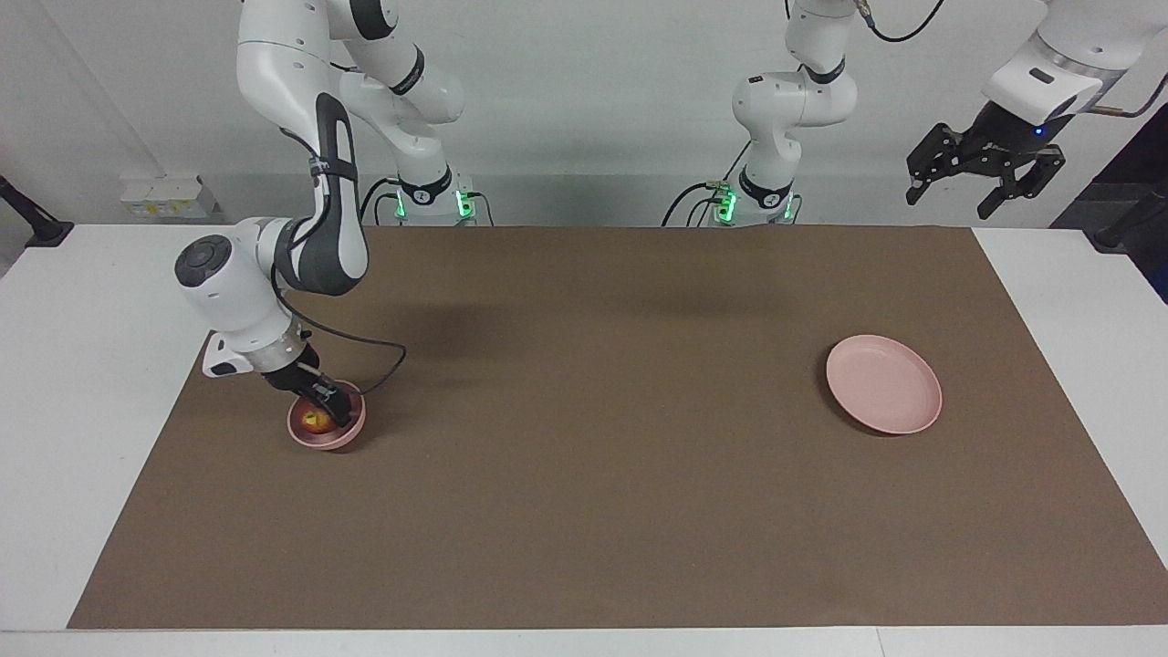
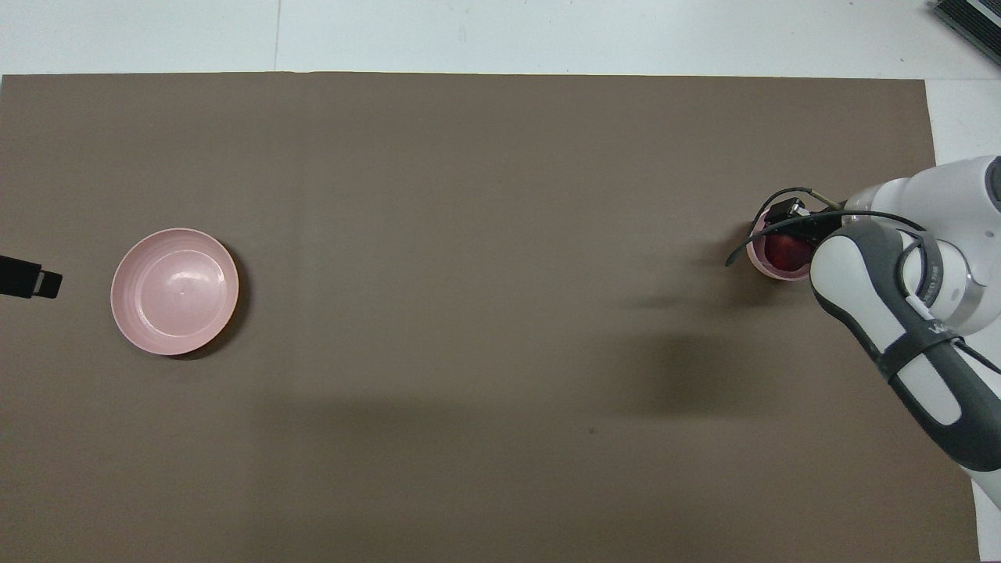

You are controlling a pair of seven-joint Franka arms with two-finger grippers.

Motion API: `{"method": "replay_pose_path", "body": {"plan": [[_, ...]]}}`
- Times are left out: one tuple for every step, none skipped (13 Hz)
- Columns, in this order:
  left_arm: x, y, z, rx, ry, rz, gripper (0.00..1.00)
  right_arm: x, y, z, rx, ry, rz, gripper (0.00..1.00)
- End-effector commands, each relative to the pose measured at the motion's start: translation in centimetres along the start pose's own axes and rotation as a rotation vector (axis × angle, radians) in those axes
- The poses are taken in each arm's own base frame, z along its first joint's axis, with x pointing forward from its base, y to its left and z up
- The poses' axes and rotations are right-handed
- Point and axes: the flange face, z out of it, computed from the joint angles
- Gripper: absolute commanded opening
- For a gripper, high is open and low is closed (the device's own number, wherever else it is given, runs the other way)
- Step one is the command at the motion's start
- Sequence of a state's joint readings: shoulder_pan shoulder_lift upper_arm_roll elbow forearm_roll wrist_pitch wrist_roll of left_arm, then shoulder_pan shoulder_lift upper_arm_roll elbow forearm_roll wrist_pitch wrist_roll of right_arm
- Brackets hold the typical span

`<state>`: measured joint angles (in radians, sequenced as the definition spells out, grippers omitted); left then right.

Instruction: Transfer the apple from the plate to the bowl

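The dark red apple (image 1: 316,421) (image 2: 782,249) with a yellowish patch lies down inside the small pink bowl (image 1: 327,441) (image 2: 770,270) at the right arm's end of the table. My right gripper (image 1: 327,408) (image 2: 790,228) reaches into the bowl, right at the apple; whether it still grips the fruit does not show. The flat pink plate (image 1: 883,383) (image 2: 174,291) sits bare at the left arm's end. My left gripper (image 1: 951,203) hangs open and empty, high over the table's edge by the plate's end; only its tip (image 2: 31,279) shows from overhead.
A brown mat (image 1: 584,474) covers most of the white table (image 1: 91,365). The right arm's black cable (image 1: 383,351) loops above the mat beside the bowl.
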<state>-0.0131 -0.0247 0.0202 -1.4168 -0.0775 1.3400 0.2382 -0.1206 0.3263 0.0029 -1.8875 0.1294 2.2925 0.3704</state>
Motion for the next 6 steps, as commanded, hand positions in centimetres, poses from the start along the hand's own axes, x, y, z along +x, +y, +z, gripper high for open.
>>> {"method": "replay_pose_path", "body": {"plan": [[-1.3, -0.3, -1.0, 0.027, -0.011, -0.021, 1.0, 0.8, -0.5, -3.2, -0.043, -0.008, -0.088, 1.0], [-1.5, -0.1, -0.9, 0.027, -0.019, -0.034, 1.0, 1.0, -0.8, -4.6, -0.058, -0.025, -0.149, 1.0], [-1.7, -0.1, -0.5, 0.024, -0.03, -0.077, 1.0, 1.4, -0.9, -6.4, -0.065, -0.038, -0.221, 1.0], [-2.1, 0.2, -0.5, 0.025, -0.032, -0.103, 1.0, 1.4, -0.8, -7.8, -0.069, -0.052, -0.279, 1.0], [-2.1, 0.1, -0.5, 0.032, -0.035, -0.109, 1.0, 1.4, -0.7, -9.5, -0.087, -0.059, -0.33, 1.0], [-2.2, 0.0, -0.5, 0.075, -0.04, -0.112, 1.0, 1.3, -0.8, -11.1, -0.121, -0.067, -0.371, 1.0]]}}
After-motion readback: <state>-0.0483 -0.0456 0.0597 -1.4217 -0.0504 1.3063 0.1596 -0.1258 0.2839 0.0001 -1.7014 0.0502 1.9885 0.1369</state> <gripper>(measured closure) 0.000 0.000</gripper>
